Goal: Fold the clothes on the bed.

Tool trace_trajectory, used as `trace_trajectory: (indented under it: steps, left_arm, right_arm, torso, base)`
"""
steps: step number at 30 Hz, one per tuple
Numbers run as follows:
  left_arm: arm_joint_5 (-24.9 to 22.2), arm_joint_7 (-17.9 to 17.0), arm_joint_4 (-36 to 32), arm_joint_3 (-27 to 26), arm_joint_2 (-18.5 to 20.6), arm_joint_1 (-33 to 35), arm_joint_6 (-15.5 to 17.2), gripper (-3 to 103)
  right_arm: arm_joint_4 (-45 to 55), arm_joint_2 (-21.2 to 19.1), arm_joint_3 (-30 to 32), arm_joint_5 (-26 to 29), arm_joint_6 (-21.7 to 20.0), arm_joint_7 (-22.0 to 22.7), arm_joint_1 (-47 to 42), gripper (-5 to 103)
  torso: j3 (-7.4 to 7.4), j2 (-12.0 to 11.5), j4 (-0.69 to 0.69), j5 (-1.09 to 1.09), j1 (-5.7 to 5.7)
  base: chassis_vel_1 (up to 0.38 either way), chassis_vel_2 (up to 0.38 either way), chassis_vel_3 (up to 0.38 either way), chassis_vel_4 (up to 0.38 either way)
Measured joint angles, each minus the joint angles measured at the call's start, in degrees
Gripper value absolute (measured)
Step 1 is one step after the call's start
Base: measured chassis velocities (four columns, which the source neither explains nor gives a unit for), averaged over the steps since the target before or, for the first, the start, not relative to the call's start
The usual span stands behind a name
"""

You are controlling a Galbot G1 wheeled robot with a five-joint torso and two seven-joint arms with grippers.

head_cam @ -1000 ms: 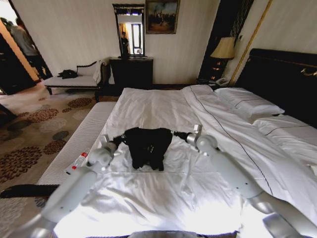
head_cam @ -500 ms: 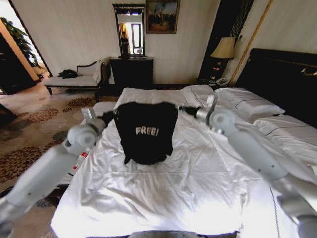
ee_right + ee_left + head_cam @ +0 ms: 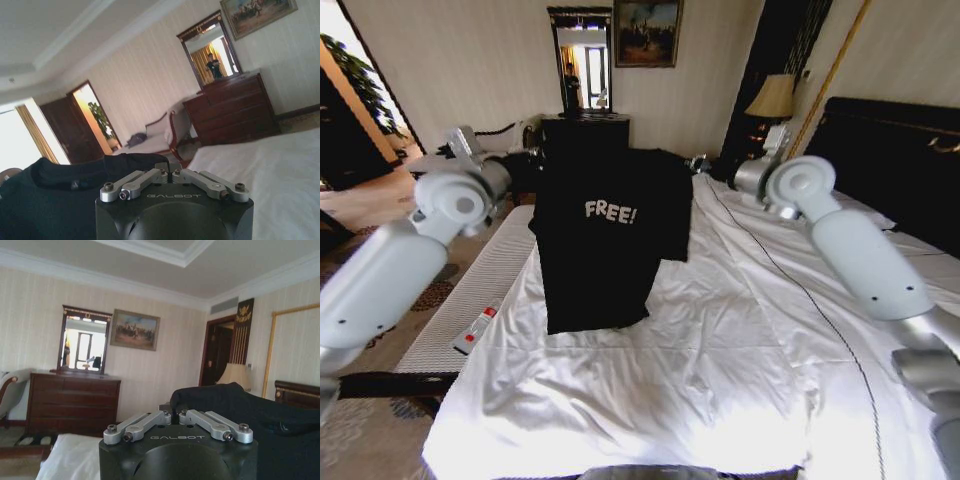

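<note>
Left gripper (image 3: pixel 533 157) and right gripper (image 3: pixel 697 163), each clenched on a shoulder, are seen upper centre; black "FREE!" T-shirt (image 3: pixel 605 240) is held hanging above white bed (image 3: pixel 720 330).

Daylight floods in from a doorway (image 3: pixel 335 60) at the robot's left, blown out to plain white. The white sheet of the bed (image 3: pixel 650 390) glares hard in the near foreground, its folds washed out. The far corner by the lamp (image 3: pixel 772 97) sits dim. The head view bows straight lines near its edges. In both wrist views the room is soft and hazy.
</note>
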Motion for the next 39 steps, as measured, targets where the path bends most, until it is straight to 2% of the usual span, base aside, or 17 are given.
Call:
trace_trajectory:
  steps: [6, 12, 15, 20, 22, 23, 25, 26, 27, 30, 34, 35, 37, 38, 39]
  left_arm:
    - [-3.6, -0.5, 0.0, 1.0, 0.7, -5.6, 0.8, 2]
    - [-6.1, -0.8, -0.3, 3.6, 1.2, -10.8, 1.2, 2]
    - [-6.7, -0.9, -1.5, 3.6, 2.1, -11.0, 1.2, 2]
    - [-7.7, -1.0, -5.7, 0.6, 4.9, -8.5, 1.3, 2]
    - [-8.5, -1.1, -9.4, -4.0, 8.4, -3.9, 1.5, 2]
    - [-9.1, -1.0, -12.0, -7.6, 11.4, 0.6, 1.5, 2]
    - [-9.3, -0.8, -13.0, -9.1, 12.8, 2.7, 1.4, 2]
    - [-9.7, -0.5, -15.8, -12.7, 16.4, 7.9, 0.8, 2]
    - [-9.7, -0.5, -15.8, -12.7, 16.4, 7.9, 0.8, 2]
    - [-10.8, -0.3, -19.6, -14.9, 20.2, 10.7, 0.1, 2]
    - [-12.2, -0.4, -22.8, -15.7, 22.7, 10.8, 0.1, 2]
    - [-14.1, -0.4, -25.4, -19.9, 25.6, 13.3, 0.2, 2]
    - [-16.9, 0.1, -27.7, -24.9, 29.1, 16.5, 0.1, 2]
    - [-16.9, 0.1, -27.7, -24.9, 29.1, 16.5, 0.1, 2]
    - [-19.0, 0.4, -28.7, -26.9, 31.1, 17.3, -0.1, 2]
  right_arm:
    - [-0.1, -0.6, -0.4, 3.9, -0.2, 1.3, 5.1, 0]
    - [0.8, -2.9, 0.4, 7.5, -0.4, 2.3, 7.7, 0]
    - [1.2, -3.7, 0.6, 8.6, -0.4, 2.6, 8.1, 0]
    - [3.7, -5.5, 1.6, 11.0, -0.5, 3.9, 7.8, 0]
    - [6.8, -7.0, 1.8, 12.3, -0.6, 5.2, 6.8, 0]
    - [9.1, -7.6, 2.2, 13.8, -0.6, 6.4, 6.2, 0]
    - [10.0, -7.8, 2.5, 14.4, -0.6, 6.9, 5.9, 0]
    - [12.9, -8.7, 3.8, 16.3, -0.6, 8.3, 4.7, 0]
    - [12.9, -8.7, 3.8, 16.3, -0.6, 8.3, 4.7, 0]
    - [18.4, -12.5, 9.3, 20.2, -0.8, 9.7, 0.1, 0]
    - [22.5, -16.4, 15.2, 23.7, -1.1, 10.1, -4.9, 0]
    - [25.2, -19.1, 18.0, 26.4, -1.2, 10.6, -6.8, 0]
    - [27.8, -21.8, 19.6, 29.2, -1.2, 11.3, -7.2, 0]
    - [27.8, -21.8, 19.6, 29.2, -1.2, 11.3, -7.2, 0]
    - [29.4, -23.1, 20.1, 31.0, -1.3, 12.4, -6.7, 0]
  torso:
    - [0.00, 0.0, 0.02, -0.03, 0.00]
    - [-0.01, 0.0, -0.03, 0.01, -0.01]
    - [-0.01, 0.0, -0.02, 0.01, -0.01]
    - [-0.01, 0.0, 0.00, -0.02, 0.00]
    - [-0.01, 0.0, -0.02, 0.01, -0.01]
    - [-0.01, 0.0, -0.01, 0.00, -0.02]
    - [-0.02, 0.0, -0.01, -0.03, -0.02]
    - [-0.01, 0.0, 0.05, -0.04, -0.02]
    - [-0.01, 0.0, 0.05, -0.04, -0.02]
    - [-0.02, 0.0, 0.05, -0.06, -0.02]
    - [-0.02, 0.0, -0.05, 0.02, -0.02]
    - [-0.01, 0.0, -0.09, 0.03, -0.02]
    - [-0.02, 0.0, -0.03, 0.06, -0.02]
    - [-0.02, 0.0, -0.03, 0.06, -0.02]
    - [-0.02, 0.0, -0.01, 0.05, -0.02]
  base:
    - [0.000, 0.000, 0.000, 0.000]
    - [0.000, 0.000, 0.000, 0.000]
    - [0.000, 0.000, 0.000, 0.000]
    - [0.000, 0.000, 0.000, 0.000]
    - [0.000, 0.000, 0.000, 0.000]
    - [0.000, 0.000, 0.000, 0.000]
    - [0.000, 0.000, 0.000, 0.000]
    - [0.000, 0.000, 0.000, 0.000]
    - [0.000, 0.000, 0.000, 0.000]
    - [0.000, 0.000, 0.000, 0.000]
    - [0.000, 0.000, 0.000, 0.000]
    - [0.000, 0.000, 0.000, 0.000]
    - [0.000, 0.000, 0.000, 0.000]
    - [0.000, 0.000, 0.000, 0.000]
    - [0.000, 0.000, 0.000, 0.000]
